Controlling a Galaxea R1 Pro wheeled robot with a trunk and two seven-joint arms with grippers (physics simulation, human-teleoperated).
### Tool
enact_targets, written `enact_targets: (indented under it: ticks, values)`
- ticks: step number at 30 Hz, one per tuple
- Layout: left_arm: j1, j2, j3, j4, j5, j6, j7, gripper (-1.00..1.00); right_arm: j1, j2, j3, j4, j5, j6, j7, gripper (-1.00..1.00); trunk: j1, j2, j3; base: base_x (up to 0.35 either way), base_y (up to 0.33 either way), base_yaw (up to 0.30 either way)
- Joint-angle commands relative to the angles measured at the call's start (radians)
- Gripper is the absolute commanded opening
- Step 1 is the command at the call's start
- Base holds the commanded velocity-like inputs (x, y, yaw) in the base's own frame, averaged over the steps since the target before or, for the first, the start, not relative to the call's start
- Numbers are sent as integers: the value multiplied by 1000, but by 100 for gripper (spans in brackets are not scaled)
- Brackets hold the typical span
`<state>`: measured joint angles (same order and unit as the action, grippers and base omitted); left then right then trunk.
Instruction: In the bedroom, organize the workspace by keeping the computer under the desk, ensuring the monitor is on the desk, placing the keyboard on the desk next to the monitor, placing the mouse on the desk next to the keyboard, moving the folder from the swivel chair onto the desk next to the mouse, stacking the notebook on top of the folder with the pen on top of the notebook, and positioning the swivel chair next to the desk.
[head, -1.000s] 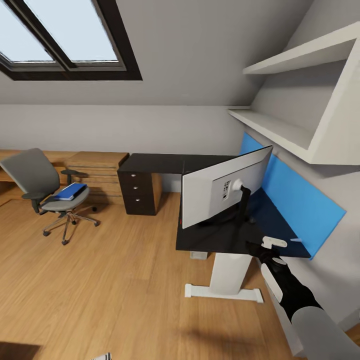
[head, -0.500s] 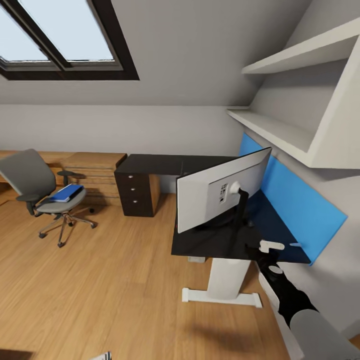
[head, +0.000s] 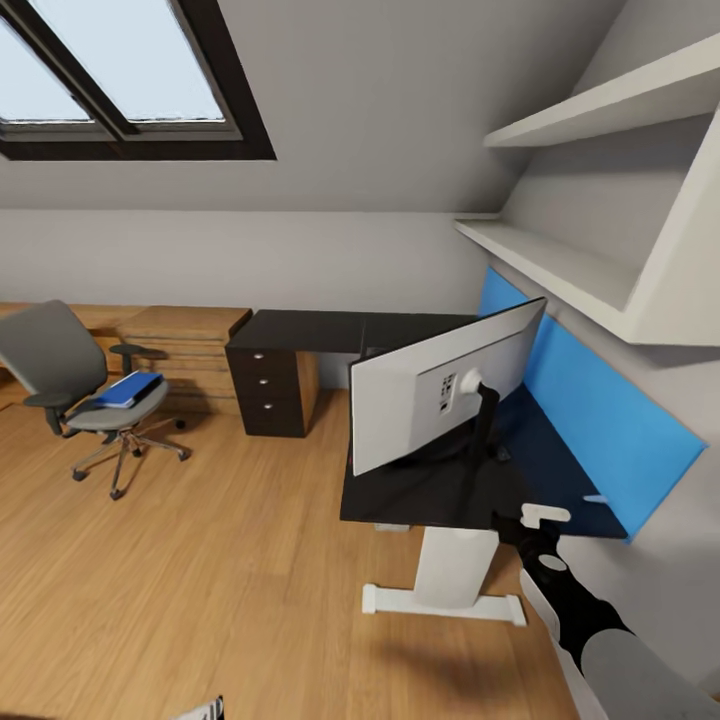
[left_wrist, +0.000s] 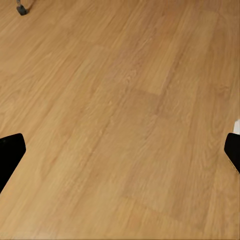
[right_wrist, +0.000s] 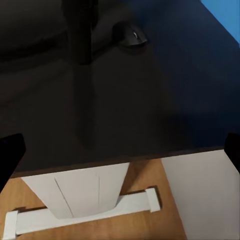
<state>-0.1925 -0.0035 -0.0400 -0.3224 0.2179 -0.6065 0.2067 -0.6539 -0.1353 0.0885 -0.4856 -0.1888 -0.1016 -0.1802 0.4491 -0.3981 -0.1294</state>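
The monitor (head: 440, 395) stands on the black desk (head: 420, 490) with its white back towards me. At the far left is the grey swivel chair (head: 60, 375), and the blue folder (head: 125, 390) lies on its seat. My right gripper (head: 522, 525) hovers over the desk's near right corner. In the right wrist view it (right_wrist: 120, 150) is open above the dark desk top (right_wrist: 150, 100). A dark mouse (right_wrist: 134, 37) lies beyond it, beside the monitor's stand (right_wrist: 80, 35). My left gripper (left_wrist: 120, 150) is open over the bare wooden floor (left_wrist: 125, 100).
The desk stands on a white leg and foot (head: 450, 575). A dark drawer unit (head: 265, 385) sits under the desk's far wing, beside a low wooden cabinet (head: 185, 340). White shelves (head: 560, 265) and a blue wall panel (head: 590, 410) run along the right wall. Open floor lies between chair and desk.
The whole head view has shifted, so the camera moved; chair, desk and monitor sit a little further left in the picture. My right arm keeps its place at the desk's corner.
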Motion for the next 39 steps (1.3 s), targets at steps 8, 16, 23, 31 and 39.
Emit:
enact_targets:
  ticks: [8, 16, 23, 31, 39]
  values:
    - [-1, 0, -4, 0, 6, -8, 3, 100, -6, -3, 7, 78, -16, -5, 2, 100, 1, -2, -2, 179, -29, 0]
    - [-1, 0, -4, 0, 6, -8, 3, 100, -7, -4, 5, 93, -18, -4, 2, 100, 1, -2, -2, 157, -20, 0]
    - [-1, 0, -4, 0, 6, -9, 3, 100, -8, -4, 4, 105, -18, -4, 3, 100, 1, -2, -2, 170, -39, 0]
    - [-1, 0, -4, 0, 6, -9, 3, 100, -10, -6, 2, 125, -18, -4, 2, 100, 1, -2, -2, 176, -149, 0]
    - [-1, 0, -4, 0, 6, -9, 4, 100, -11, -7, 1, 129, -18, -3, 2, 100, 1, -2, -2, 60, -69, 0]
